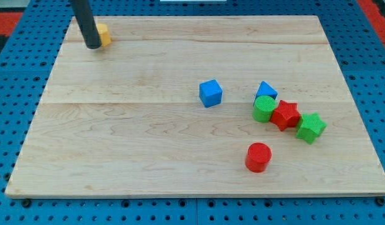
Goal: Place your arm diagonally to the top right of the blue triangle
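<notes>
Blue triangle (265, 90) lies far right of my tip (93, 46).

Colours only. My rod is dark grey, near black, down to my tip (93, 46). Yellow block (104, 34) beside it, shape unclear, slightly orange on the shaded side. Board (149, 144) is pale wood, light tan, with faint grain lines running across the view and a couple of darker plank seams. Blue cube (210, 93), bright mid blue, top face lighter. Blue triangle (265, 90), same blue. Green cylinder (264, 108), vivid green. Red star (285, 115), saturated red. Green star (311, 127), same green. Red cylinder (258, 157), same red. Surround is a blue pegboard (17, 75) dotted with dark holes; red patches at the top corners.
</notes>
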{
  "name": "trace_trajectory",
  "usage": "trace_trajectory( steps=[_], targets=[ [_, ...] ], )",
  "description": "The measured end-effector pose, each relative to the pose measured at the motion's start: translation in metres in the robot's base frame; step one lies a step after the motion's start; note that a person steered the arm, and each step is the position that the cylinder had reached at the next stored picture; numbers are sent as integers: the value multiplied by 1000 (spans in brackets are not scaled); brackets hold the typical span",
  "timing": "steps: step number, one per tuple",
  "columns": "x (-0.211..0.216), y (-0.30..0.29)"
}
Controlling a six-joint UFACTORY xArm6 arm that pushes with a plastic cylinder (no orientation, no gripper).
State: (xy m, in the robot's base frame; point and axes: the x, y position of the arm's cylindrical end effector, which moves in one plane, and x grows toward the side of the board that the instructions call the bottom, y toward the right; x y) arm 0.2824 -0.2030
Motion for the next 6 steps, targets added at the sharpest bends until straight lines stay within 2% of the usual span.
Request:
trace_trajectory(
  steps=[1,2,4,5,6],
  targets=[
    [-4,16],
    [23,86],
    [20,322],
    [22,389],
    [22,402]
  ],
)
